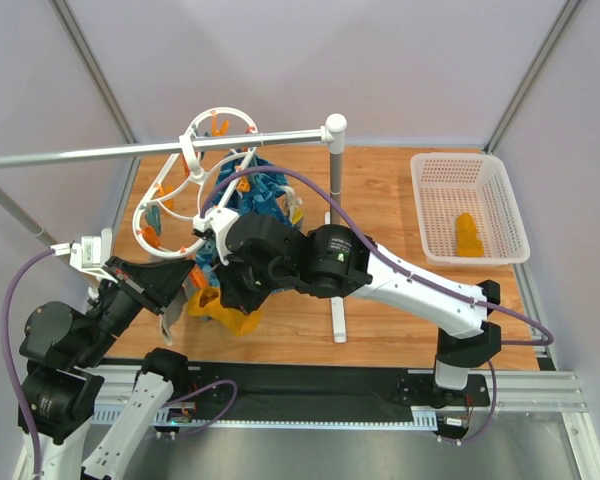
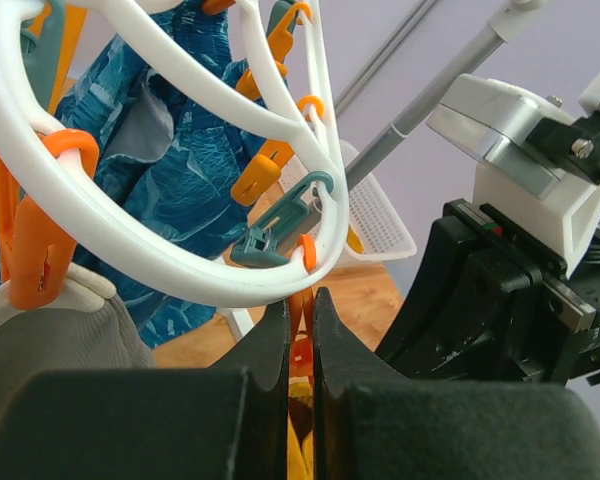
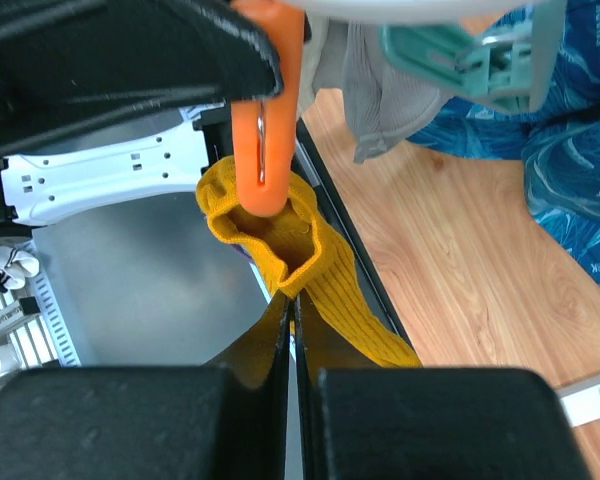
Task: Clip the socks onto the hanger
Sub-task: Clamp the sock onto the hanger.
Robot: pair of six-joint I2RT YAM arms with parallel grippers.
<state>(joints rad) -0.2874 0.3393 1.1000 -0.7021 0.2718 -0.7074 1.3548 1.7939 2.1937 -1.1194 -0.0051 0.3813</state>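
Note:
The white hanger point(image 1: 193, 178) hangs by its hook from the grey rail. Its ring point(image 2: 180, 270) fills the top of the left wrist view. My left gripper point(image 2: 300, 300) is shut on an orange clip point(image 2: 302, 325) hanging under the ring. My right gripper point(image 3: 292, 305) is shut on the cuff of a mustard-yellow sock point(image 3: 320, 280) and holds it up, with the tip of that orange clip point(image 3: 264, 130) in the sock's opening. In the top view this sock point(image 1: 225, 308) hangs below both grippers. A second yellow sock point(image 1: 467, 236) lies in the basket.
A blue wave-patterned cloth point(image 1: 265, 195) and a grey garment point(image 2: 70, 330) hang from the hanger. The grey rail point(image 1: 130, 150) rests on a white stand post point(image 1: 337, 230). A white basket point(image 1: 500, 200) sits at the right on the wooden table point(image 1: 390, 200).

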